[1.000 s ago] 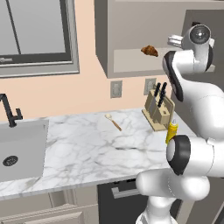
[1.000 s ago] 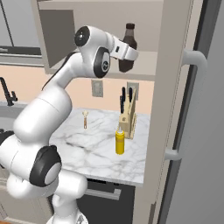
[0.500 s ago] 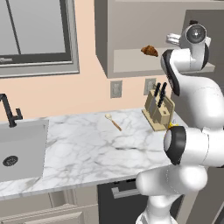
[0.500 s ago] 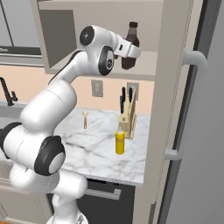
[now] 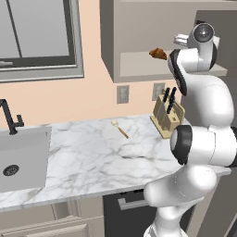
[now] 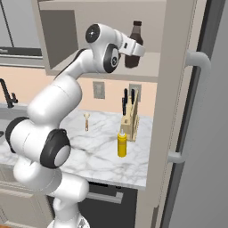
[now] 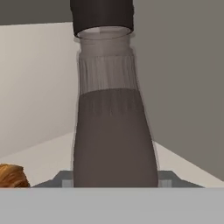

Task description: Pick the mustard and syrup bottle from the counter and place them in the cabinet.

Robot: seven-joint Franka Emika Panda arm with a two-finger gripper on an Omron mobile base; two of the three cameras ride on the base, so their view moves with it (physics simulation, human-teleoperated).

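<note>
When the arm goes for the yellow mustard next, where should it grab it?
Probably around the middle of the mustard, fingers coming level from the open counter side. The body is a slim upright cylinder, the nozzle thin, and the knife block stands close behind it.

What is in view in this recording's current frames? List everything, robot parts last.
syrup bottle: one, dark brown, upright in the cabinet, in the claw
croissant: one, brown, on the cabinet shelf
cabinet: one, grey-beige, open front, on the wall
mustard: one, yellow, on the counter before the knife block
knife block: one, pale wood with dark handles, near the wall
wooden utensil: one, tan, lying on the counter
counter: one, white marble
sink: one, with black faucet, at left
wall outlets: two, grey
window: one, grey frame
claw: one, white, shut on the syrup bottle
</note>
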